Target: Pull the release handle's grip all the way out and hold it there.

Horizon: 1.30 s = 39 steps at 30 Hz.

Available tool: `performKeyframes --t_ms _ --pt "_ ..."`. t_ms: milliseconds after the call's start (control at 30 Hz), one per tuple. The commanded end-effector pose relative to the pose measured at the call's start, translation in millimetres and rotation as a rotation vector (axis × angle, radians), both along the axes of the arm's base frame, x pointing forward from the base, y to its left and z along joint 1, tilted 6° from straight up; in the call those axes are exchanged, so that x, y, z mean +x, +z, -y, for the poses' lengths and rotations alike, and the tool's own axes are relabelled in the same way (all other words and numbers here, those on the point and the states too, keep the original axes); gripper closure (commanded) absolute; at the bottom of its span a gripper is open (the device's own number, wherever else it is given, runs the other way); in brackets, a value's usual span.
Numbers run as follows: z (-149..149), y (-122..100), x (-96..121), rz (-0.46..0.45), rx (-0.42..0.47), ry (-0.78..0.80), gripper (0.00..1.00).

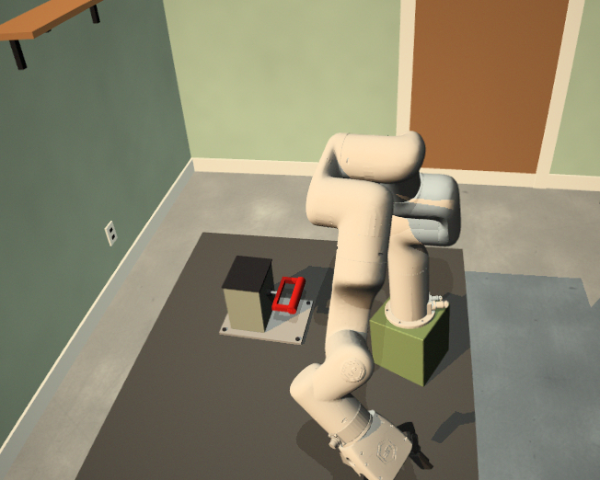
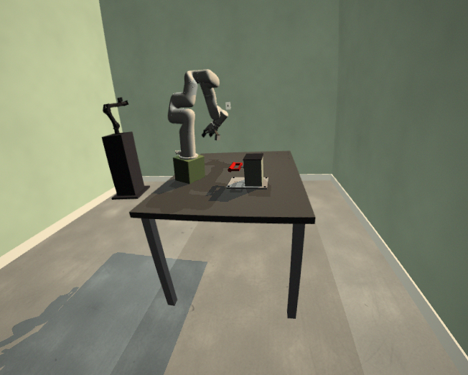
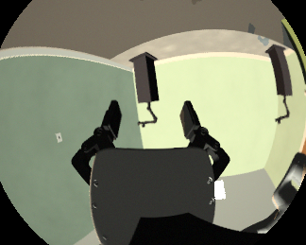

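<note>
Fingers of your gripper (image 3: 149, 114) stand spread wide with nothing between them; in the wrist view table top, floor, walls and two dark pedestals show past the tips. Your gripper (image 2: 210, 131) hangs in the air over the table (image 2: 217, 207), well above the top and apart from everything on it. In the top view, the forearm and wrist (image 1: 375, 448) reach out over the table's near edge.

Next comes the arm's olive-green pedestal block (image 1: 407, 351), with the arm's lower link rising between it and the mechanism. Just beyond that link you find the red release handle's grip (image 1: 288, 293), a rectangular loop lying level on a thin rod. The rod runs into the housing (image 1: 247, 298), a beige box with a black top. Both sit on a grey base plate (image 1: 294, 336) bolted at its corners. The grip faces the arm's side; the housing backs it on the far side.

Bare table top lies open around the plate on all sides, with its widest stretch towards the far edge in the exterior view.

Farther off, a black pedestal (image 2: 123, 166) carrying a small dark arm stands on the floor near the light-green wall. A wooden shelf (image 1: 60, 6) hangs high on the dark-green wall, and a brown door (image 1: 487, 68) closes the back.
</note>
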State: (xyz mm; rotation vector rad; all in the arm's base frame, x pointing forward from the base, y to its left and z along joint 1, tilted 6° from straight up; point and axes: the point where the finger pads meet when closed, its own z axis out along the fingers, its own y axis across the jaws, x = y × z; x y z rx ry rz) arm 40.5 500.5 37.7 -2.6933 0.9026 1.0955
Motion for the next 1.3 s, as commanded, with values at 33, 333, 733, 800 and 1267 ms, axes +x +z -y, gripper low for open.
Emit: performKeyframes --t_ms 33,333,733,800,1267 --pt "-1.4 1.6 0.2 0.001 0.004 0.000 0.00" --pt "-1.4 1.6 0.2 0.001 0.004 0.000 0.00" --pt "9.4 2.2 5.5 0.011 -0.007 -0.019 0.00" --pt "22.8 2.9 11.4 0.022 -0.021 -0.042 0.00" --pt "146.5 8.2 61.6 0.128 -0.156 -0.252 0.00"
